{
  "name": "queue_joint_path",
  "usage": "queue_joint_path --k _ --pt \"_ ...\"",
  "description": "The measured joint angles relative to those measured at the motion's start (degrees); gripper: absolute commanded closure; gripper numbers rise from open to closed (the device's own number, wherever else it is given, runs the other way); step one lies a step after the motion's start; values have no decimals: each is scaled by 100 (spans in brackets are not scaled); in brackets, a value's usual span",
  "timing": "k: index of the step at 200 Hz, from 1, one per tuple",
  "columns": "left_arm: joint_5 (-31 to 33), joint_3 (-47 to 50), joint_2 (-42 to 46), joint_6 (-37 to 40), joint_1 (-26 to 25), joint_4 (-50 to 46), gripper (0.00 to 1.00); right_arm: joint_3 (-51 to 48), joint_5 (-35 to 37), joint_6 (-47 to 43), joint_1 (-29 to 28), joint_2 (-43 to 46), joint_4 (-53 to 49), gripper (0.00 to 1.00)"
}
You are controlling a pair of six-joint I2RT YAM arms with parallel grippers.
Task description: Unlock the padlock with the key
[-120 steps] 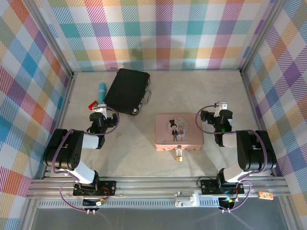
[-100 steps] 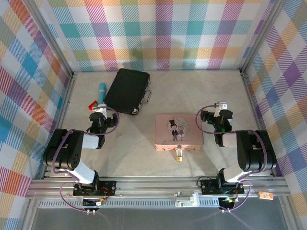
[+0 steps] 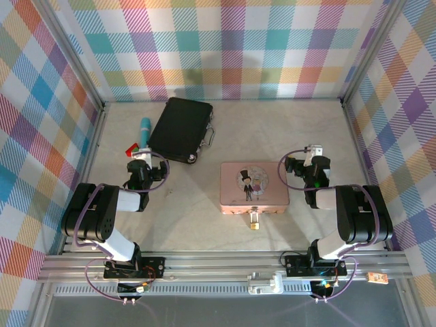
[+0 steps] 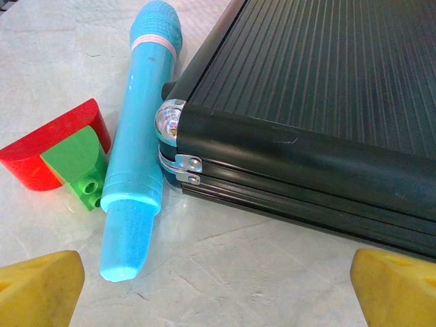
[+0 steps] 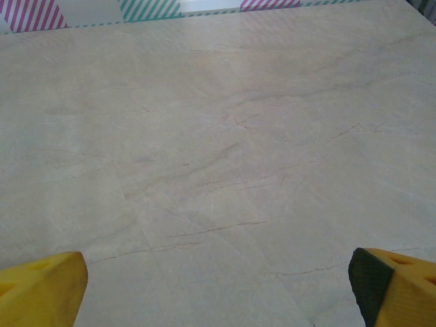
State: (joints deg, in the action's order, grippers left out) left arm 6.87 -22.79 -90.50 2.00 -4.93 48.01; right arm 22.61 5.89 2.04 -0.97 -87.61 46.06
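Nothing has moved since the earlier frame: left gripper (image 3: 139, 155) and right gripper (image 3: 313, 151) stand spread wide and empty, the padlock (image 3: 253, 222) lying against the near edge of the pink tin (image 3: 235, 197).

No visible chg vs. earlier.

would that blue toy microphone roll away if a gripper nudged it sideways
Probably rolls a little: the microphone is round-bodied and lies flat on the smooth table. The black case beside it and the blocks opposite would likely stop it soon. It looks like stiff plastic.
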Motion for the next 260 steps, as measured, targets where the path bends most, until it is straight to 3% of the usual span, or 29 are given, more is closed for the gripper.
queue_joint_path --k 54,73,103,139,167,199,232,260 --pt "2 -4 2 0 0 -13 2 2 13 0 -11 2 -24 1" --pt "11 -160 127 -2 0 -459 2 94 116 -24 -92 181 -420 1" --pt "251 -590 730 -20 -48 -1305 1 680 267 66 -291 1012 -1836 1" --pt "450 -1272 1550 -629 -81 -2428 0 1987 13 911 -339 1829 -4079 1" --pt "4 -2129 1729 -1482 -142 -3412 0 2669 -629 1547 -341 2122 -5873 1" --pt "-732 -2245 1681 -2210 -431 -4024 0 2726 -1534 1821 -476 2295 -7541 1" --pt "-964 -2116 1631 -2839 -1130 -4395 0 2472 -1969 1919 -885 2610 -8443 1" --pt "-979 -2052 1639 -3274 -1661 -4402 0 2295 -2050 1919 -1049 2498 -8623 1"
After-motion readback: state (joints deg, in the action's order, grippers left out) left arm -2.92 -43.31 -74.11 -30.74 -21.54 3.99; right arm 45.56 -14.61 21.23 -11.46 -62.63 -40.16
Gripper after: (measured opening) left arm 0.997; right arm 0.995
